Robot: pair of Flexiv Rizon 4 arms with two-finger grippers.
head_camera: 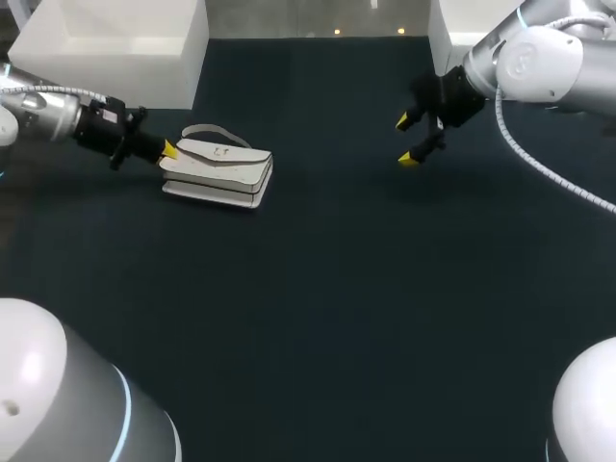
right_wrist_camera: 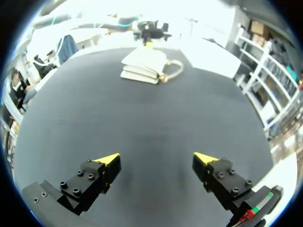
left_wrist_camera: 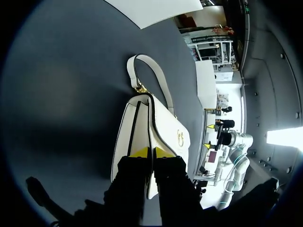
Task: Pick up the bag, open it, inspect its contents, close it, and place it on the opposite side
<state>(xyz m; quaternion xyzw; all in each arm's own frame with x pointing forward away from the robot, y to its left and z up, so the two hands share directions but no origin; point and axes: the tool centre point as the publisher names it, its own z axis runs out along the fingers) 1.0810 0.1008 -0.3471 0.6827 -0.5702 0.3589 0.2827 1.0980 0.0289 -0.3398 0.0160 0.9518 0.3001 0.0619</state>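
Note:
A white handbag (head_camera: 218, 172) with a curved handle (head_camera: 205, 129) lies flat on the dark table at the left. My left gripper (head_camera: 169, 150) is at the bag's left end. In the left wrist view that gripper (left_wrist_camera: 152, 152) is shut on the edge of the bag's flap (left_wrist_camera: 165, 127), one yellow tip on each side, and the handle (left_wrist_camera: 154, 75) points away ahead of it. My right gripper (head_camera: 412, 141) hangs open over the table's back right, with nothing between its fingers. From the right wrist view the gripper (right_wrist_camera: 156, 159) faces the bag (right_wrist_camera: 143, 64) far ahead.
A white box (head_camera: 115, 43) stands at the back left, close behind the bag. Another white block (head_camera: 460, 29) sits at the back right, near my right arm. Dark table surface (head_camera: 337, 289) stretches between the two grippers and toward the front.

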